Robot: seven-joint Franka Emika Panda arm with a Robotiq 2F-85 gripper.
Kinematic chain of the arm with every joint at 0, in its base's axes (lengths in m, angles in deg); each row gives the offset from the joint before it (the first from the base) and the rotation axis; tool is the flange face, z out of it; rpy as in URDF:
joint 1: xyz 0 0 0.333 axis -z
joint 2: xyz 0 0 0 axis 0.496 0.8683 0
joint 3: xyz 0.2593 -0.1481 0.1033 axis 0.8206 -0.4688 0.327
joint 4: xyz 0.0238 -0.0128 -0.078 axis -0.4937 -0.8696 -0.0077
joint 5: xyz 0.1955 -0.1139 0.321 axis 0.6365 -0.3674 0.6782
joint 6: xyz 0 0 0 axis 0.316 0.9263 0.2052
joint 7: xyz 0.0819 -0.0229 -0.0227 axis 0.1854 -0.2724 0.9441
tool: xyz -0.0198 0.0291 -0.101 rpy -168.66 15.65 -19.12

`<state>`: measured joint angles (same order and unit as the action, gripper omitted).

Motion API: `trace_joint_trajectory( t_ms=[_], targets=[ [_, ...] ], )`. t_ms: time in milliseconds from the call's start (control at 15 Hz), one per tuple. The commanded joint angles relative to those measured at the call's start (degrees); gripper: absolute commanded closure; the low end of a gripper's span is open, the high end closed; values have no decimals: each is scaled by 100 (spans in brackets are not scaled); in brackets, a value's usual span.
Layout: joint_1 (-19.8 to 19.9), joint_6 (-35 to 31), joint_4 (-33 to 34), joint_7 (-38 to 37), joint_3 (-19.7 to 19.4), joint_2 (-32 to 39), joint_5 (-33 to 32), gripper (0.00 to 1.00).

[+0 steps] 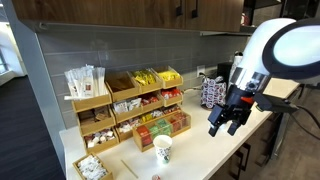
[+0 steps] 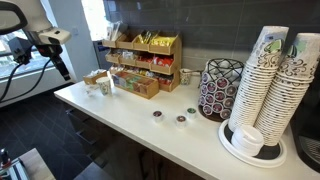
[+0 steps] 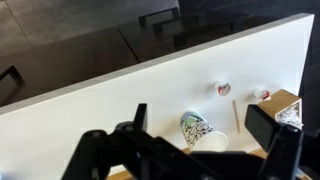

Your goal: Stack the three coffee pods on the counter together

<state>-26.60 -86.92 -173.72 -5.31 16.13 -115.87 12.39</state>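
Small squat coffee pods with dark tops (image 2: 157, 114) sit apart from each other on the pale counter (image 2: 120, 108), another of them (image 2: 181, 119) in front of the wire pod holder. My gripper is open and empty. It hangs in the air above the counter, far from the pods. In the wrist view the open fingers (image 3: 198, 112) frame a paper cup, and I cannot make out the dark-topped pods there. The arm hides their part of the counter in an exterior view.
A white paper cup with a green mark (image 1: 162, 150) (image 3: 200, 130) stands beside a wooden stirrer (image 3: 236, 112) and two tiny red-topped cups (image 3: 224, 88). Tiered wooden snack racks (image 1: 130, 105) line the wall. A wire pod holder (image 2: 220, 88) and tall cup stacks (image 2: 272, 85) stand at one end.
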Motion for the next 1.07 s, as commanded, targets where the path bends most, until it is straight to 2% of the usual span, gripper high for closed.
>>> trace_joint_trajectory(
  t_ms=[0, 733, 800, 1000],
  targets=[
    [-333, -251, -71, -212, -221, 121, -233, 0],
    [-307, -327, -77, -210, -212, 180, -226, 0],
    [-259, -338, -62, -221, -183, 235, -299, 0],
    [21, -413, 37, -290, -274, 640, -1121, 0]
  ],
)
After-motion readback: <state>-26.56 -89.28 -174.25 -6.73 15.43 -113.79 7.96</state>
